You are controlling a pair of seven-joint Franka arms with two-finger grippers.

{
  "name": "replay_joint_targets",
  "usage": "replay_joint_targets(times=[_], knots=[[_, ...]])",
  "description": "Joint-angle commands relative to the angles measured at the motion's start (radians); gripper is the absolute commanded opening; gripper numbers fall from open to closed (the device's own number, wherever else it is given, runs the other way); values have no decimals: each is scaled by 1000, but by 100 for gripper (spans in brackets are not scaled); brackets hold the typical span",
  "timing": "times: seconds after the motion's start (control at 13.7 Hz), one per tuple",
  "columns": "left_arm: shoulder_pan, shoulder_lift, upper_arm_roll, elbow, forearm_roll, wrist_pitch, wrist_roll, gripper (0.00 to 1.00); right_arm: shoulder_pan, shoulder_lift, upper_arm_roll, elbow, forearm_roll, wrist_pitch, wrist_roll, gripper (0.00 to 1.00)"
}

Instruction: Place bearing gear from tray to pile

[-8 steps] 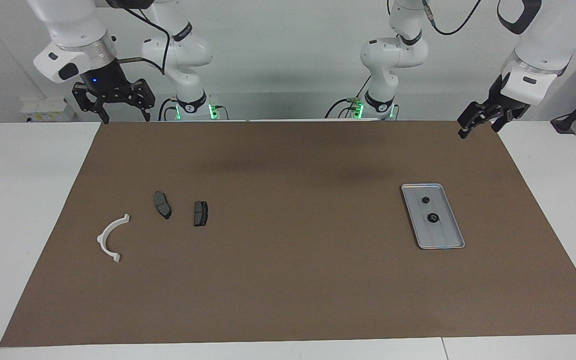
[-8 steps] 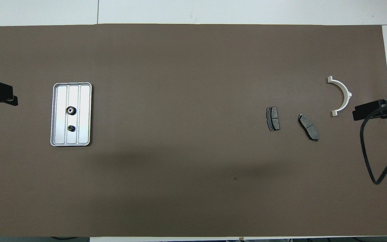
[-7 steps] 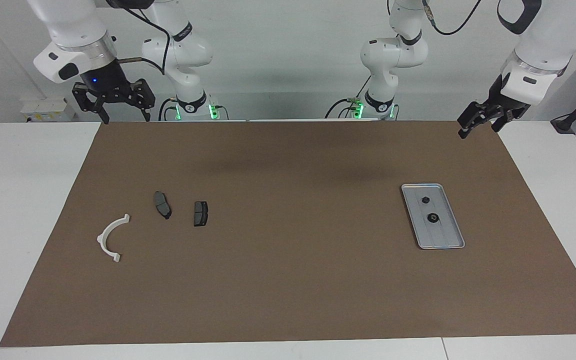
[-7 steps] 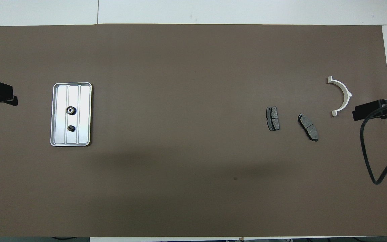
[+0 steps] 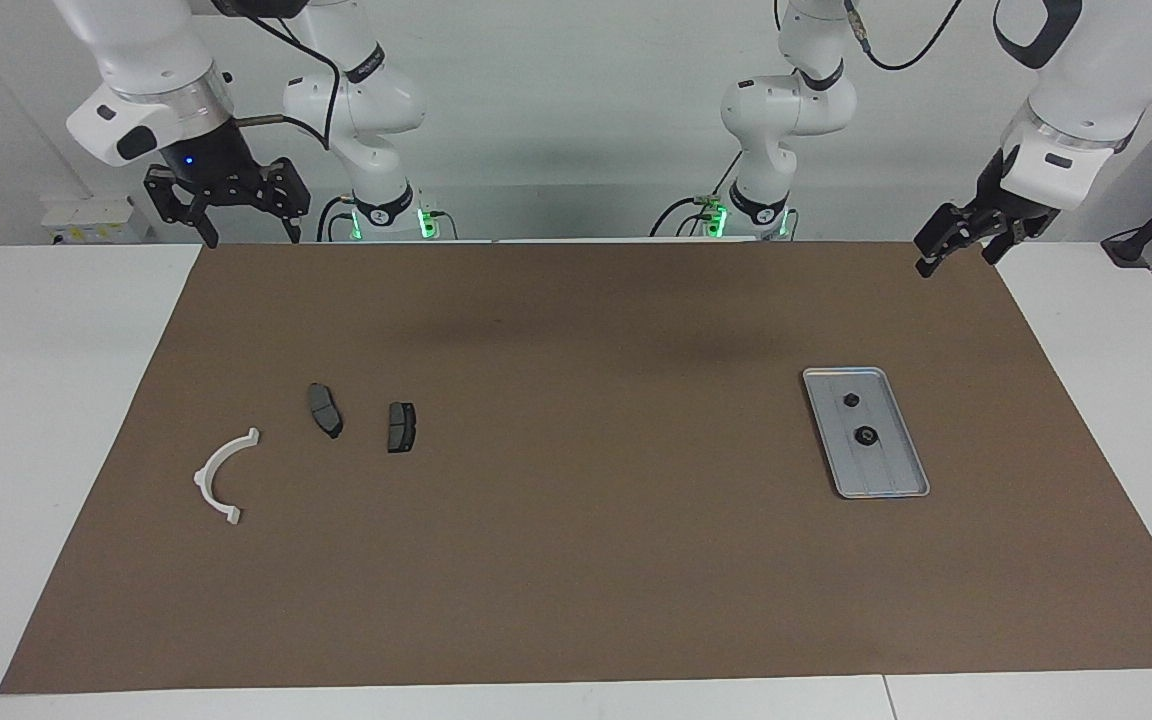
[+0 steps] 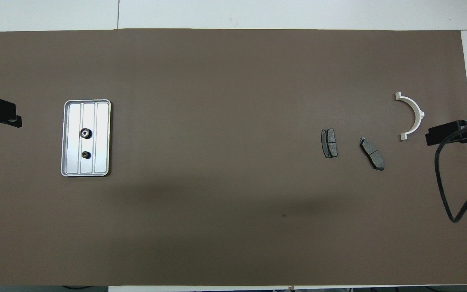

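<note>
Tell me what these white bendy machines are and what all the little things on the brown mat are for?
They are two robot arms. One picture looks at them from across the table, the other looks down from above. Each arm ends in a black gripper: the left gripper and the right gripper both hang up in the air, open, holding nothing. On the brown mat lies a silver tray with two small dark gears: the bigger gear and the smaller gear. Toward the right arm's end lie a white half-ring bracket and two dark brake pads. A gear should move there.
</note>
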Motion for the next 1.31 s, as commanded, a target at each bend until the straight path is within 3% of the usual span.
replay_joint_targets(times=[0.0, 0.15, 0.29, 0.44, 0.58, 0.66, 0.88, 1.09, 1.24], knots=[[-9, 1, 3, -22, -4, 63, -90, 100, -5, -6, 1, -8, 4, 15, 8, 100], [-13, 24, 4, -88, -3, 180, -90, 100, -4, -6, 1, -8, 4, 15, 8, 100], [-20, 142, 4, -128, 2, 337, -89, 100, -4, -6, 1, -8, 4, 15, 8, 100], [-17, 216, 3, -209, 5, 532, -84, 100, -4, -6, 1, -8, 5, 15, 8, 100], [-14, 302, 3, -241, 8, 646, -67, 100, -5, -6, 1, -6, 7, 17, 10, 100], [-11, 340, 3, -252, 8, 675, -37, 100, -5, -12, 0, -6, 7, 15, 10, 100], [21, 324, 3, -378, 7, 740, 51, 100, -2, -29, 1, -5, 7, 11, 8, 100], [27, 316, 1, -384, -6, 690, 52, 98, 4, -32, 6, -5, 7, 6, 5, 100], [29, 301, 1, -408, -42, 657, 48, 91, 3, -32, 4, -5, 9, 6, 4, 100]])
